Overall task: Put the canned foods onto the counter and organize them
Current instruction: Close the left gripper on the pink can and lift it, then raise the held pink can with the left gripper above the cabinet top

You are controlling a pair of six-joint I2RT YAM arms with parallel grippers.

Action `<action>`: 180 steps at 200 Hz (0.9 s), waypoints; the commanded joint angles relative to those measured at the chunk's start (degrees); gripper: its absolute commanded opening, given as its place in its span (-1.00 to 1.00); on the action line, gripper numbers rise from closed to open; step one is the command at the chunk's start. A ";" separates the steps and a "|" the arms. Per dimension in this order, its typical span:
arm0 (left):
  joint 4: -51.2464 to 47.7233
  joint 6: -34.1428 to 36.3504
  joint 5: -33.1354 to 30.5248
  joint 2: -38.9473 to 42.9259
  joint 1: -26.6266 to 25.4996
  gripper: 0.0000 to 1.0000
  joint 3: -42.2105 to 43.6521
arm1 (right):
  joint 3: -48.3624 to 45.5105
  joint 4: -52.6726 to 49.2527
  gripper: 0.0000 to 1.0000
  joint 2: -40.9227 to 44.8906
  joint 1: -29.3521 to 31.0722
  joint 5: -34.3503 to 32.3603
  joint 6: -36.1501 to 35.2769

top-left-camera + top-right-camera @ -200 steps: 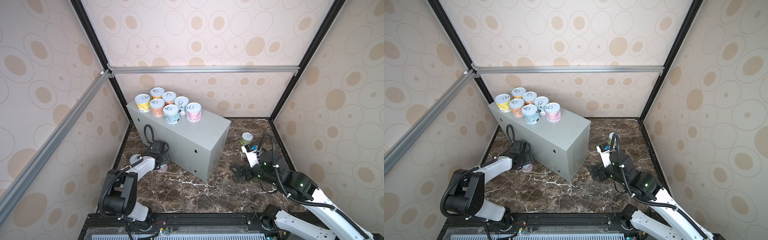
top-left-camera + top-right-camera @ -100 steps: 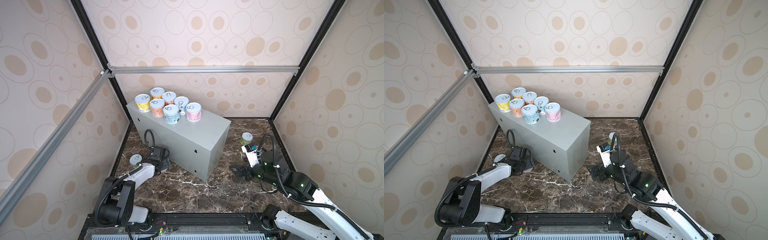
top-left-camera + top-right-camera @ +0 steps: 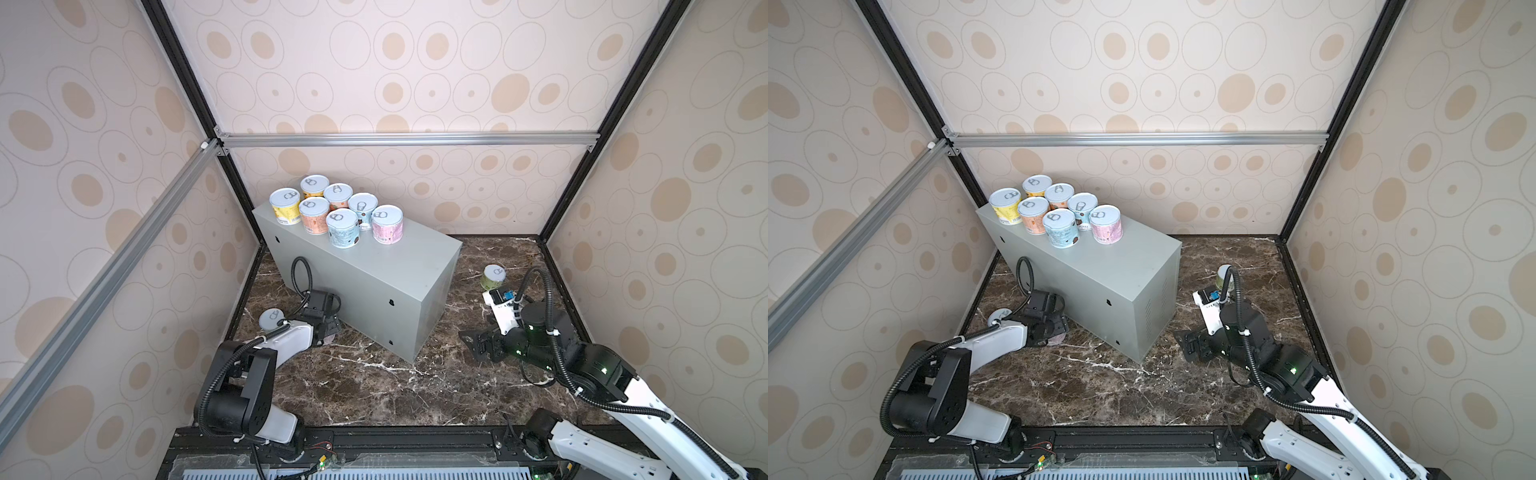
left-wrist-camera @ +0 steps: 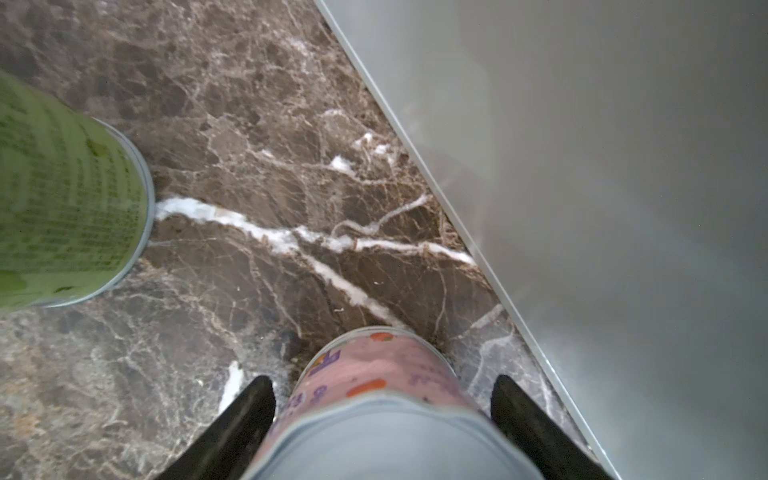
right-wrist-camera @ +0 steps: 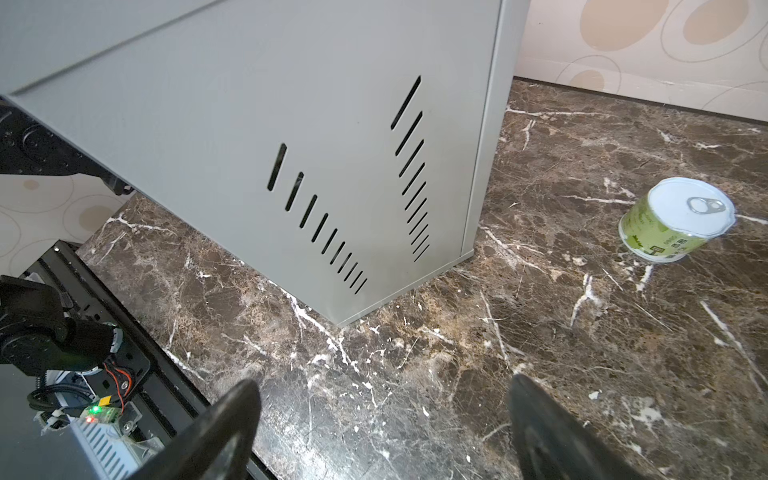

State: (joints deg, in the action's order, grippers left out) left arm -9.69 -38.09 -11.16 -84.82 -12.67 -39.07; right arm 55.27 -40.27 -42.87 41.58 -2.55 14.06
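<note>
Beside the counter (image 4: 582, 166), pink can (image 4: 374, 370) inside left pincer (image 4: 382, 379), grip unclear, right pincer (image 5: 383, 381) spread empty.

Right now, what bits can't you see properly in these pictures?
- Pink can: the left wrist view's edge cuts its lid; in both top views the left gripper almost covers it. Whether the fingers touch it is unclear.
- Green can beside it: blurred, cut by the wrist view's edge.
- Other green can: in a top view the right arm's cable hides part.
- Labels of cans on the counter: print too small in both top views.
</note>
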 commanded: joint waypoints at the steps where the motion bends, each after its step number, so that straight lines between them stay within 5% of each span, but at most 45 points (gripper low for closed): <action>1: 0.46 -0.82 -1.85 0.36 -0.25 0.41 -1.81 | -0.32 0.37 0.90 -0.15 0.13 0.11 0.44; 70: -1.22 0.05 -0.77 7.40 -0.25 0.24 1.19 | 0.33 0.11 0.90 -0.61 0.15 0.61 0.68; 180: -11.99 1.60 5.36 29.93 -0.33 0.20 1.38 | 3.00 -2.91 0.90 -0.31 0.16 0.95 1.83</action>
State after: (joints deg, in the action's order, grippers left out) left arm -19.44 -37.67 -7.55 -59.09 -12.67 -36.51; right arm 56.05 -41.87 -43.44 41.58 -1.74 15.20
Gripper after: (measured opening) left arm 0.770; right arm 0.951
